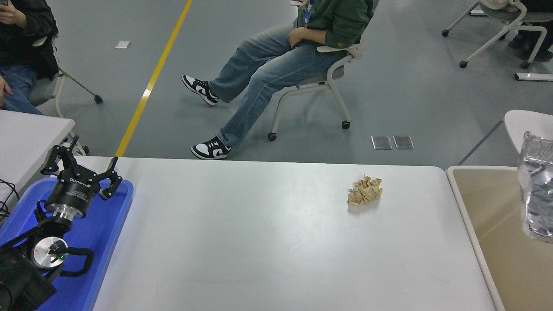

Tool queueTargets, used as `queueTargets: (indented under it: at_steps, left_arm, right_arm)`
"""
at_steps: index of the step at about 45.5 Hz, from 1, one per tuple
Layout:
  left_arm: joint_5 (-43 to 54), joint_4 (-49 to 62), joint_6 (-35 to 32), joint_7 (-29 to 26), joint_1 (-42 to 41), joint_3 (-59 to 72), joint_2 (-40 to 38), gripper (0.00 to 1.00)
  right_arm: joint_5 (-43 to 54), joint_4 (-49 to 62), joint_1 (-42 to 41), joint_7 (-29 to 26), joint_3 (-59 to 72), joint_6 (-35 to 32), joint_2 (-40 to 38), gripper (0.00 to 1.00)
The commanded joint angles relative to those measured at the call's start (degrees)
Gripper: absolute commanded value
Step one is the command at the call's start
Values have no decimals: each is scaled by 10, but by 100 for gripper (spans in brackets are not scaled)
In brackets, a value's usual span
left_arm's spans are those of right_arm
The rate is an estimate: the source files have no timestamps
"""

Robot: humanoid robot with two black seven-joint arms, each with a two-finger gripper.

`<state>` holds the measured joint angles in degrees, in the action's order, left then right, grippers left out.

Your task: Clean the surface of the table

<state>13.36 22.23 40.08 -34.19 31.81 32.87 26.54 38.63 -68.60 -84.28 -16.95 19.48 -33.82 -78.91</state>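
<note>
My left gripper [82,166] sits parked with its black fingers spread wide and holding nothing, over the far end of the blue plastic tray [110,233] at the left edge of the large matte white tabletop [259,242]. My right arm does not show plainly; at the right edge I see only a crinkled silvery wrapped mass [536,190], cut off by the frame, and I cannot tell if a gripper lies inside it or how it stands.

The tabletop fills the middle of the view. Toward its far right corner lies a crumpled wad of tan paper [365,191], resting alone, well apart from the tray. I judge it light, soft and springy, likely to squash and slip, so I would pinch it across its bulky middle from above. Beyond the right edge stands a beige bin [497,233], its depth hidden.
</note>
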Motion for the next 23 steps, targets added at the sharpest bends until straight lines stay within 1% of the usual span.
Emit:
queueTargets:
  at_steps: [1,6,10,18,23]
  left_arm:
    - [0,0,0,0,0,0,0,100]
    - [0,0,0,0,0,0,0,100]
    - [0,0,0,0,0,0,0,100]
    - [0,0,0,0,0,0,0,100]
    - [0,0,0,0,0,0,0,100]
  right_arm:
    - [-25,94,67,2,-1,78,71,0]
    - [-57,139,111,2,-1,125,120,0]
    - [-76,202,155,3,-2,156,174,0]
    - [-138,333,229,4,-21,187,271,0]
    - [-150,410,276,4,-38,217,335,0]
